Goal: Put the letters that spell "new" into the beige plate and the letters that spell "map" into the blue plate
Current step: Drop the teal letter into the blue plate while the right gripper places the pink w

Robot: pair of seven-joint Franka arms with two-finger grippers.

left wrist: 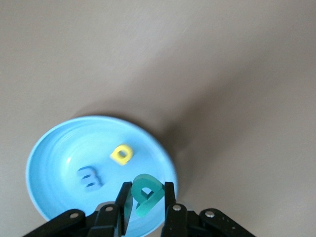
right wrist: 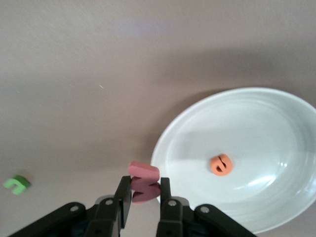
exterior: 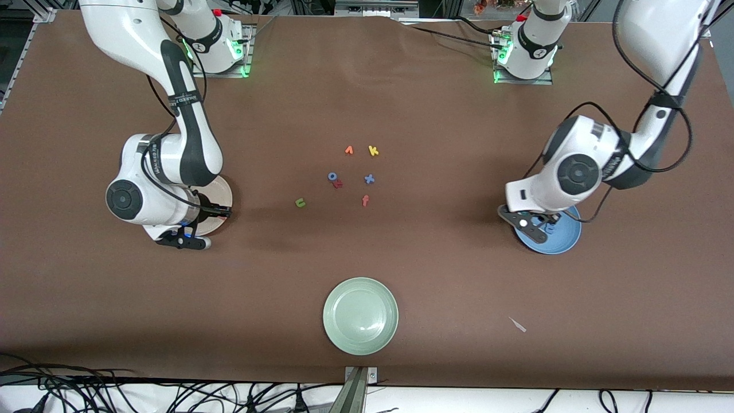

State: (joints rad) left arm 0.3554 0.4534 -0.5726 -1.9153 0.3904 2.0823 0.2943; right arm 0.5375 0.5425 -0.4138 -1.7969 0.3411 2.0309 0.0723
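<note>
My left gripper (left wrist: 146, 190) is shut on the teal "p" (left wrist: 148, 196) and holds it low over the blue plate (left wrist: 54, 148). A yellow "a" (left wrist: 122, 154) and a blue "m" (left wrist: 90, 177) lie in that plate. My right gripper (right wrist: 144, 186) is shut on the salmon-pink "w" (right wrist: 144, 178), just over the rim of the beige plate (right wrist: 276, 123). An orange "e" (right wrist: 221, 165) lies in the beige plate. The green "n" (exterior: 300, 202) rests on the table between the beige plate (exterior: 225, 195) and the other loose letters. The blue plate (exterior: 565, 238) sits at the left arm's end.
Loose letters lie mid-table: an orange "v" (exterior: 348, 150), a yellow "k" (exterior: 373, 151), a blue "x" (exterior: 369, 179), an orange-red "f" (exterior: 365, 200), and a small blue letter (exterior: 332, 176) touching a red one (exterior: 338, 184). A pale green plate (exterior: 360, 341) sits near the front edge.
</note>
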